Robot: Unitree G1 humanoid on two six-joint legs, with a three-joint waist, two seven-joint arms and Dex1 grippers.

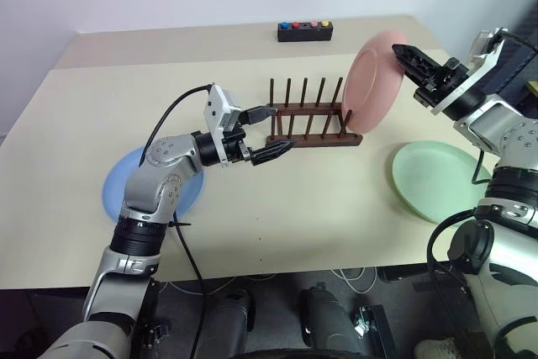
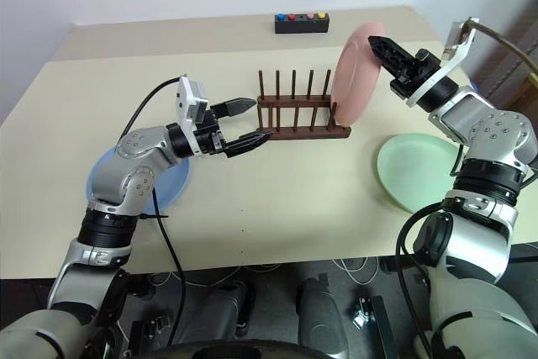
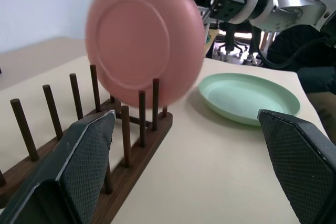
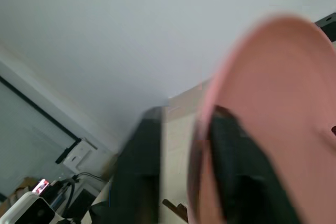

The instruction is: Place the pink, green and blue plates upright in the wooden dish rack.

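Note:
The pink plate (image 1: 370, 81) stands nearly upright at the right end of the wooden dish rack (image 1: 307, 115), its lower edge down among the last pegs. My right gripper (image 1: 397, 52) is at the plate's upper right rim; in the right wrist view its fingers (image 4: 142, 171) stand apart, with the rim (image 4: 202, 129) between them and a gap on one side. Off the rack's left end my left gripper (image 1: 282, 128) is open and holds nothing. The green plate (image 1: 437, 178) lies flat to the right of the rack. The blue plate (image 1: 118, 187) lies flat at the left, partly hidden under my left arm.
A black box with coloured buttons (image 1: 305, 32) sits at the table's far edge behind the rack. Bare tabletop lies in front of the rack, between the blue and green plates. The table's right edge runs just past the green plate.

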